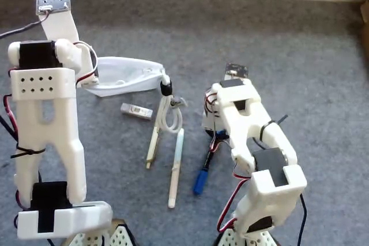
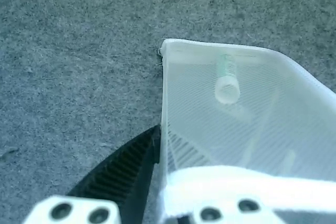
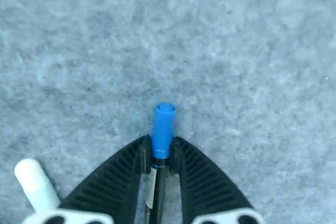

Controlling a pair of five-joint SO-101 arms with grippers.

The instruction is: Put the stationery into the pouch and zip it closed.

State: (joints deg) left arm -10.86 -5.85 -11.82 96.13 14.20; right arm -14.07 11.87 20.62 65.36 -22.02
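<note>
The white mesh pouch (image 1: 128, 75) hangs over the grey carpet at the back left, and a white tube (image 2: 227, 83) shows through its mesh (image 2: 252, 119). My left gripper (image 1: 92, 79) (image 2: 161, 148) is shut on the pouch's end edge, its black finger (image 2: 126, 166) outside the fabric. My right gripper (image 1: 215, 140) (image 3: 160, 148) is shut on a blue-capped pen (image 1: 202, 178) (image 3: 163, 124), low over the carpet. Between the arms lie a cream pen (image 1: 153, 142), a white pen (image 1: 176, 165) (image 3: 34, 182), a small white block (image 1: 136, 110) and a black-capped item with a white loop (image 1: 168, 105).
Grey carpet (image 1: 300, 73) covers the whole surface, with a pale wall along the back. A white bracket with a metal plate (image 1: 53, 1) stands at the back left. Open carpet stretches to the right of the right arm.
</note>
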